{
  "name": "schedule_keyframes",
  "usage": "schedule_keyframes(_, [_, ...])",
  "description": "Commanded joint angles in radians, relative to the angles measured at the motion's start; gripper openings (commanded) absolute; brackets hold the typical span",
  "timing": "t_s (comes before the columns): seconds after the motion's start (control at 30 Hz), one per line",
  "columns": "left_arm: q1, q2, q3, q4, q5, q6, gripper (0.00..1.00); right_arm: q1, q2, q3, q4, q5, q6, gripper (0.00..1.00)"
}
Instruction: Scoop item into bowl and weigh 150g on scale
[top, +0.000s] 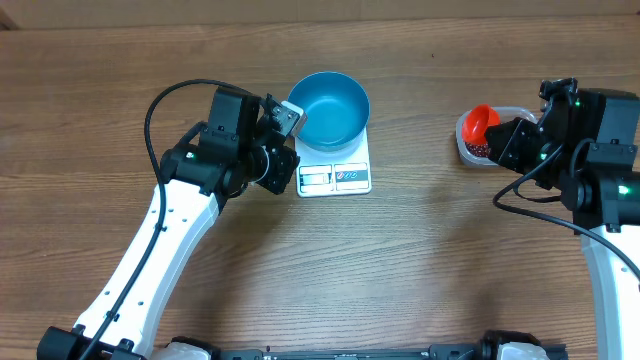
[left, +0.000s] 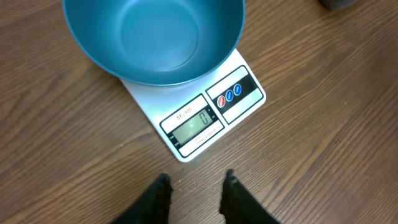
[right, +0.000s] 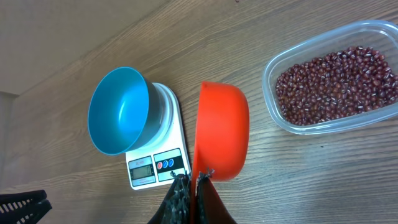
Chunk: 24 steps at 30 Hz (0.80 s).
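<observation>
The blue bowl (top: 330, 105) (left: 155, 37) (right: 118, 118) sits empty on the white scale (top: 335, 178) (left: 211, 112) (right: 158, 165), whose display shows zero. Just left of the scale, my left gripper (left: 196, 177) (top: 285, 115) is open over bare wood with nothing between its fingers. At the right, my right gripper (right: 194, 177) (top: 510, 135) is shut on the handle of an orange scoop (right: 224, 130) (top: 481, 122), held on edge over the table. The item, dark red-brown beans (right: 339, 84) (top: 478, 150), lies in a clear tub (right: 273, 68) beside the scoop.
The clear tub stands at the table's right side, well apart from the scale. Both arms' black cables (top: 160, 100) loop above the wood. Bare wooden tabletop (top: 420, 250) lies between the scale and the tub and along the front.
</observation>
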Motion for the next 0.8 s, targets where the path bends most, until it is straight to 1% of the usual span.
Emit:
schedule_keyframes(0.0, [0.005,0.005,-0.008,-0.016,-0.006,0.011,0.38,-0.001,-0.002,0.015,0.007,0.007,-0.007,0.04])
schedule_keyframes(0.1, [0.005,0.005,-0.008,-0.039,-0.006,0.009,0.64,-0.001,-0.002,0.015,0.008,0.007,-0.007,0.04])
schedule_keyframes(0.13, [0.005,0.005,-0.008,-0.042,-0.007,0.009,0.71,-0.001,-0.002,0.015,0.007,0.007,-0.007,0.04])
schedule_keyframes(0.17, [0.005,0.005,-0.008,-0.045,-0.007,0.009,0.75,-0.001,-0.002,0.015,0.007,0.007,-0.007,0.04])
schedule_keyframes(0.3, [0.005,0.005,-0.008,-0.047,-0.007,0.025,0.75,-0.001,-0.002,0.015,0.007,0.007,-0.007,0.04])
schedule_keyframes(0.4, [0.005,0.005,-0.008,-0.052,-0.007,0.066,0.70,-0.001,-0.002,0.015,0.006,0.007,-0.007,0.04])
schedule_keyframes(0.5, [0.005,0.005,-0.008,-0.058,-0.006,0.072,0.69,-0.001,-0.002,0.015,0.006,0.007,-0.007,0.04])
schedule_keyframes(0.53, [0.005,0.005,-0.008,-0.061,-0.006,0.073,0.71,-0.001,-0.002,0.015,0.006,0.007,-0.007,0.04])
schedule_keyframes(0.63, [0.005,0.005,-0.008,-0.073,-0.006,0.094,0.70,-0.001,-0.002,0.015,0.006,0.007,-0.007,0.04])
schedule_keyframes(0.77, [0.005,0.005,-0.008,-0.099,-0.007,0.129,0.73,-0.001,-0.002,0.015,0.006,0.007,-0.004,0.04])
